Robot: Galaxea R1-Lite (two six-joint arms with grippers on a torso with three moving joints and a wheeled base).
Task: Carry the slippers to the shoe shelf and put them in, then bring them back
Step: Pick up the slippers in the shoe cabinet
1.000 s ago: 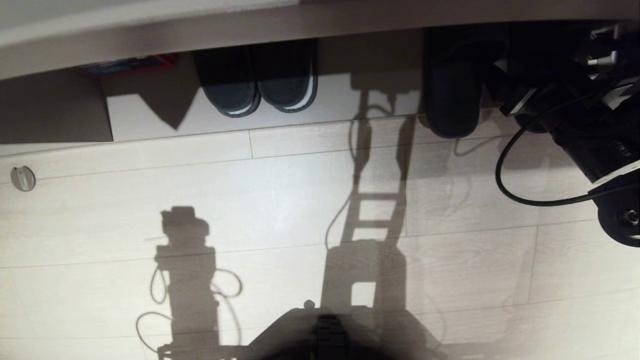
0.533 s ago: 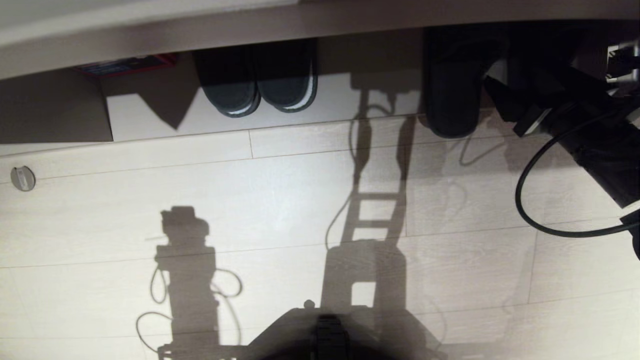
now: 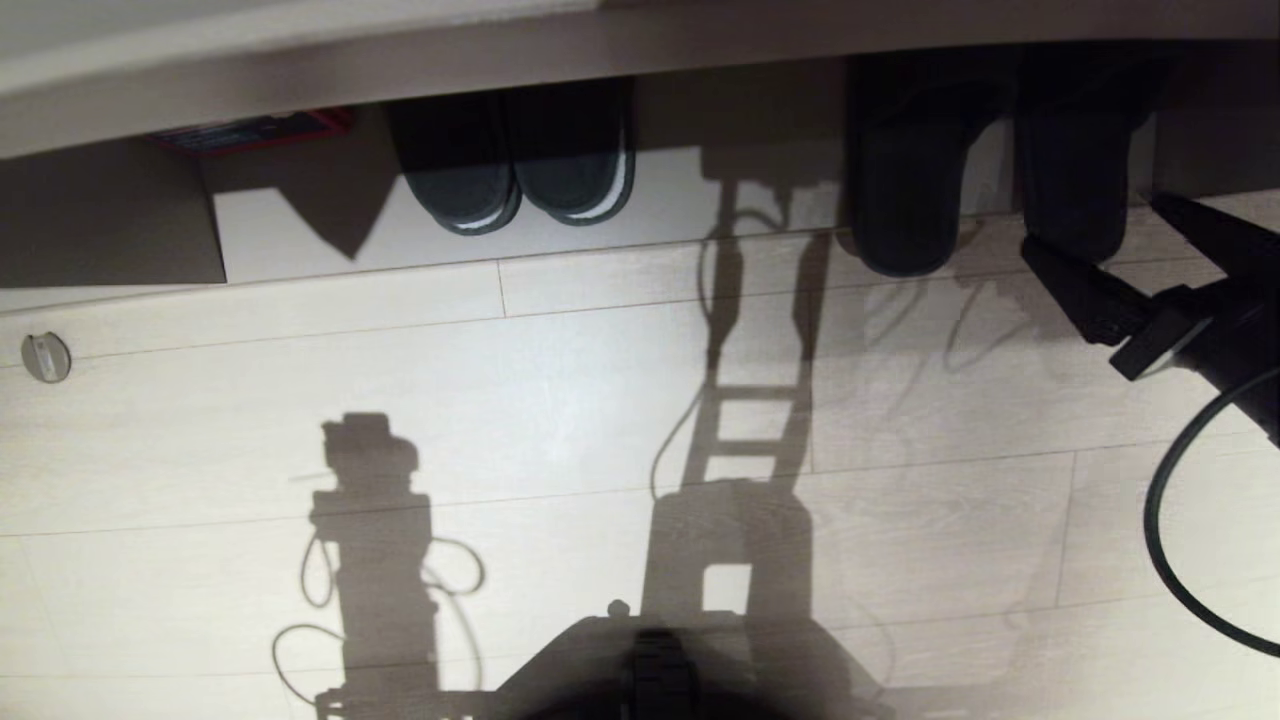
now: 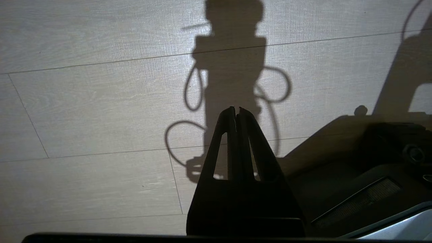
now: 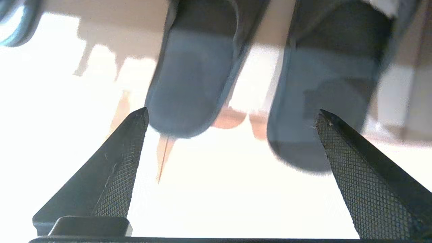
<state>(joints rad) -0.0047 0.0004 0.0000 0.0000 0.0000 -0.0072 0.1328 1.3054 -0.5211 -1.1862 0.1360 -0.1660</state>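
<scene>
R gripper (image 3: 1140, 245) is seen at the head view's right edge, fingers spread wide, nothing held, just in front of the slippers (image 3: 905, 190). Both slippers are laid side by side in the shoe shelf (image 3: 700, 200), heels overhanging the base board onto the floor (image 3: 600, 400). L gripper (image 4: 237, 109) is seen closed above the floor, idle.

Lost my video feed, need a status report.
Right gripper open, empty, just short of the slippers. Slippers in the shoe shelf. Left gripper shut, parked. Nothing blocking.
</scene>
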